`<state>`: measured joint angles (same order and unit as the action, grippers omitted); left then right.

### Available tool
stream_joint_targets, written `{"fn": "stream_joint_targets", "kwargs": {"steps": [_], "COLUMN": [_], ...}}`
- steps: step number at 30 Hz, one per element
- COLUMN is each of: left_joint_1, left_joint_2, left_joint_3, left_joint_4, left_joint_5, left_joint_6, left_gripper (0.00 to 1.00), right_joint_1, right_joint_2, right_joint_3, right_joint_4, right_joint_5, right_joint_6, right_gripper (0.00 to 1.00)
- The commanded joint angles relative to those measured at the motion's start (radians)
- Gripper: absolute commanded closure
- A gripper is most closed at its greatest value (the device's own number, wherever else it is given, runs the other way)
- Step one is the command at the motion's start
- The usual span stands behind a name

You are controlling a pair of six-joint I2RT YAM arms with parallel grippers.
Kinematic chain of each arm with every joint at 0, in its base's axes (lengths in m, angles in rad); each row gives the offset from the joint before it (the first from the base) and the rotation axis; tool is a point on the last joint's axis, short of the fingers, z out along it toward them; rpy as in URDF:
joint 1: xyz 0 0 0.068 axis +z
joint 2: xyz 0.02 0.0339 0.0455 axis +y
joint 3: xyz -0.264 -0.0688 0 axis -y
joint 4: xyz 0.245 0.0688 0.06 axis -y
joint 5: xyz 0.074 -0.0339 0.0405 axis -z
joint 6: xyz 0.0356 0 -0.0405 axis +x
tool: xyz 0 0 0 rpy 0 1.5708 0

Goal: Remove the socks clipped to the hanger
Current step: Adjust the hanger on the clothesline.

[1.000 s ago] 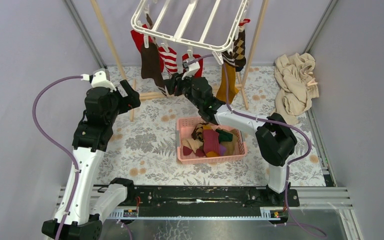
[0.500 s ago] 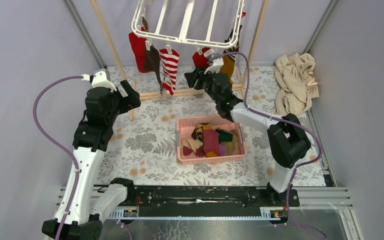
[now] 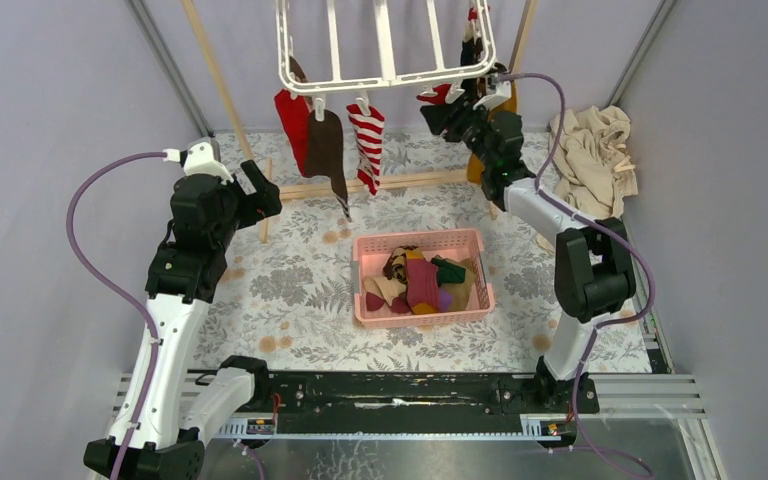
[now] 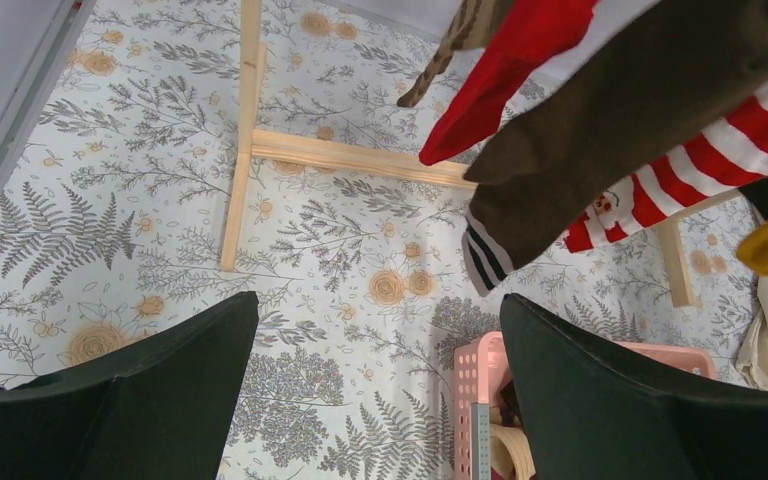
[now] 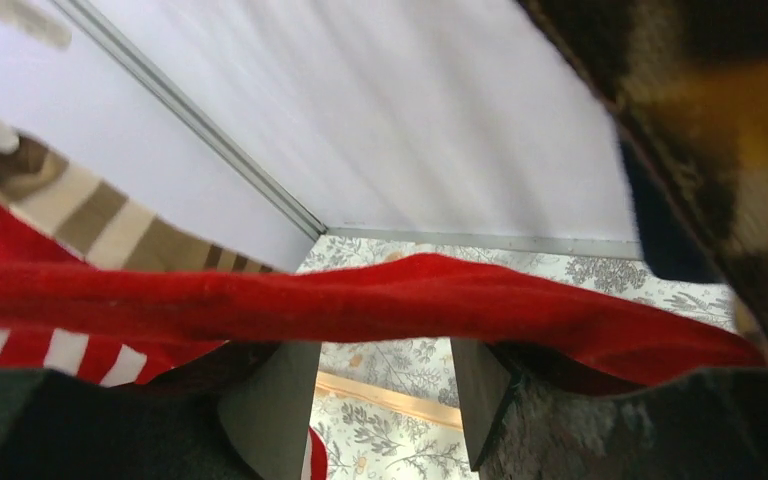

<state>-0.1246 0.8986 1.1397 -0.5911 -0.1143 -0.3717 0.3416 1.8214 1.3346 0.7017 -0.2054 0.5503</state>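
The white hanger [image 3: 385, 50] hangs at the top centre. Clipped to its near side are a red sock [image 3: 290, 115], a brown sock [image 3: 328, 150] and a red-and-white striped sock [image 3: 367, 140]. Another red sock [image 3: 435, 95] and a dark argyle sock [image 3: 475, 40] hang at the hanger's right end. My right gripper [image 3: 442, 115] is raised to that red sock [image 5: 380, 300], which lies across its fingertips; the jaws [image 5: 380, 345] stand apart with floor showing between them. My left gripper [image 3: 265, 195] is wide open and empty over the floor [image 4: 380, 310], left of the brown sock [image 4: 600, 150].
A pink basket [image 3: 360, 280] holding several socks sits in the middle of the floral floor. A beige cloth [image 3: 590, 165] is heaped at the back right. Wooden poles [image 3: 222, 90] and a floor bar [image 4: 350, 155] frame the hanger. Grey walls close both sides.
My right gripper has travelled right and back with the red sock at its tips. The hanger has swung round and its socks shifted right. The left arm has not moved.
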Motion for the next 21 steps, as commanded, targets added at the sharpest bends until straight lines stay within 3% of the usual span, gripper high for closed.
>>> {"fn": "stream_joint_targets", "kwargs": {"steps": [1, 10, 17, 21], "left_joint_1": [-0.005, -0.006, -0.007, -0.011], "left_joint_2": [-0.003, 0.002, 0.031, 0.055], "left_joint_3": [-0.011, -0.019, -0.034, -0.055], "left_joint_4": [0.034, 0.034, 0.075, 0.178], "left_joint_5": [0.014, 0.015, 0.027, 0.065], "left_joint_6": [-0.008, -0.009, -0.021, -0.019], "left_gripper": [0.01, 0.01, 0.01, 0.01], "right_joint_1": [-0.063, -0.178, -0.200, -0.200], "right_joint_2": [0.018, -0.066, -0.324, -0.482], "right_joint_3": [0.077, 0.042, -0.040, -0.105], "right_joint_4": [0.067, 0.080, -0.252, -0.423], "right_joint_5": [-0.105, -0.198, -0.213, -0.188], "right_joint_6": [0.099, 0.180, 0.040, -0.031], "right_gripper": [0.44, 0.44, 0.43, 0.40]}}
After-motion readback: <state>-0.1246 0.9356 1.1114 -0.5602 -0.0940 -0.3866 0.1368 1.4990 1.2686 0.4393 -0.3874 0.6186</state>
